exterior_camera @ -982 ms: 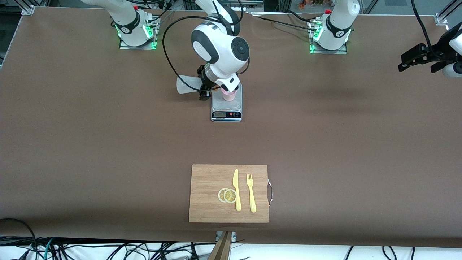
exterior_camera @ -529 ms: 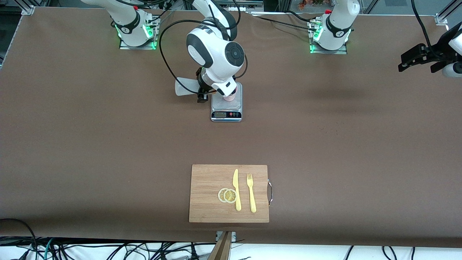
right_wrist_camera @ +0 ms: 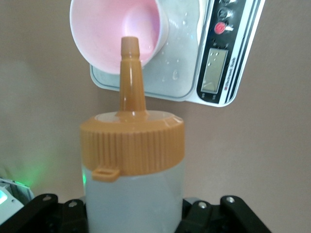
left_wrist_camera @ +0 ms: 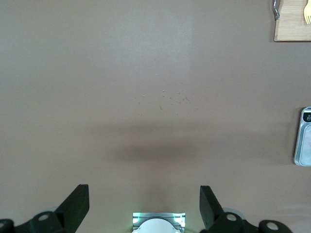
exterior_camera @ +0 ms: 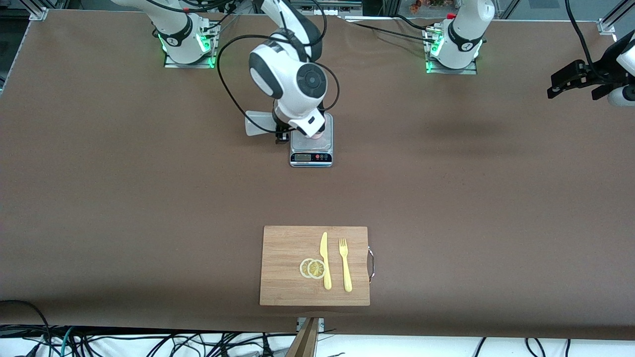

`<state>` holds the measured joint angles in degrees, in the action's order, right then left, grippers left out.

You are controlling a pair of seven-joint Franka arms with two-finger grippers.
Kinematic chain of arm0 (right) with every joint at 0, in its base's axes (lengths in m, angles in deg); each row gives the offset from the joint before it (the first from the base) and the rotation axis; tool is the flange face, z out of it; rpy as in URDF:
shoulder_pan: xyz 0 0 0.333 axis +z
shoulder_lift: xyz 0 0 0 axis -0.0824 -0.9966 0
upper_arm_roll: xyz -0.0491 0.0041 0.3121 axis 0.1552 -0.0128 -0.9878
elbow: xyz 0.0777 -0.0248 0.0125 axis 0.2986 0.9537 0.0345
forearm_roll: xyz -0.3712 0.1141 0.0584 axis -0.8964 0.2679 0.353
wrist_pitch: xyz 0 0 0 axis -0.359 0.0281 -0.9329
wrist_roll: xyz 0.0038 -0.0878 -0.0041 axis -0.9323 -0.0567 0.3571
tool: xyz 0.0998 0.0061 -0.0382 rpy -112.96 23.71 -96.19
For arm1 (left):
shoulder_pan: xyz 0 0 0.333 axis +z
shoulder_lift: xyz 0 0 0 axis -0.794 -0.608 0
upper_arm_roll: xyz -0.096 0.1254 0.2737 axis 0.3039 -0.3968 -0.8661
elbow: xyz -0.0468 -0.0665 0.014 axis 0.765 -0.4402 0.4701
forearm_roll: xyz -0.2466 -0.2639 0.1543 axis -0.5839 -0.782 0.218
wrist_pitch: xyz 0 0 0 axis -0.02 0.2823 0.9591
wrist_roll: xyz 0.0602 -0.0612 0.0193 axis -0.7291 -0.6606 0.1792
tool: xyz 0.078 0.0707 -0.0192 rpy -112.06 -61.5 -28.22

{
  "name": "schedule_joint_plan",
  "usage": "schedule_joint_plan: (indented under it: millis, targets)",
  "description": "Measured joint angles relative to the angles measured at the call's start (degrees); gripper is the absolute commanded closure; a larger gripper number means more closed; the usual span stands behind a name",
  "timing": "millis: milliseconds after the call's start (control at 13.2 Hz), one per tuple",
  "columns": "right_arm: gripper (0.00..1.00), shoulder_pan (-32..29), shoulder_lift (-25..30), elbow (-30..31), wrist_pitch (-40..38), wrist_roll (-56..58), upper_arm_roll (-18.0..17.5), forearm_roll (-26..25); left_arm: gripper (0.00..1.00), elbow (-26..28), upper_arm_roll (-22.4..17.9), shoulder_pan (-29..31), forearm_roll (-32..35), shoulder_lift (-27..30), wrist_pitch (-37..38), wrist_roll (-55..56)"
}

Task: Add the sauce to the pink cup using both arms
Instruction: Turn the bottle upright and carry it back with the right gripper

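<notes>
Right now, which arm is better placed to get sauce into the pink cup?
Right. The right gripper is shut on the squeeze bottle, its nozzle aimed at the pink cup on the scale. The left gripper waits open at the left arm's end of the table.

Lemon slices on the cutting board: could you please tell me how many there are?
2: the lemon slices lie overlapping on the cutting board, beside the yellow knife, toward the right arm's end. Another slice could be hidden beneath them.

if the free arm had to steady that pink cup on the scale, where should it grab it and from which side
Probably the pink cup by its outer wall below the rim, approached level from the left arm's end of the table. Its open mouth sits under the squeeze bottle nozzle held by the right gripper, blocking any approach from above. The left gripper waits open.
</notes>
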<state>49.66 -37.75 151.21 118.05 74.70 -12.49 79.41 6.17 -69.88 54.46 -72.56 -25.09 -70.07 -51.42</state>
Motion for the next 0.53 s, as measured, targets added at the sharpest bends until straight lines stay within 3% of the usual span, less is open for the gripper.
schedule_joint_plan:
  millis: [529]
  targets:
    - [1.0, -10.32, 0.34, -0.45, 2.7, 16.59, 0.27, 12.11, 0.0, 0.0, 0.02, 0.0, 0.0, 0.0, 0.0, 0.0]
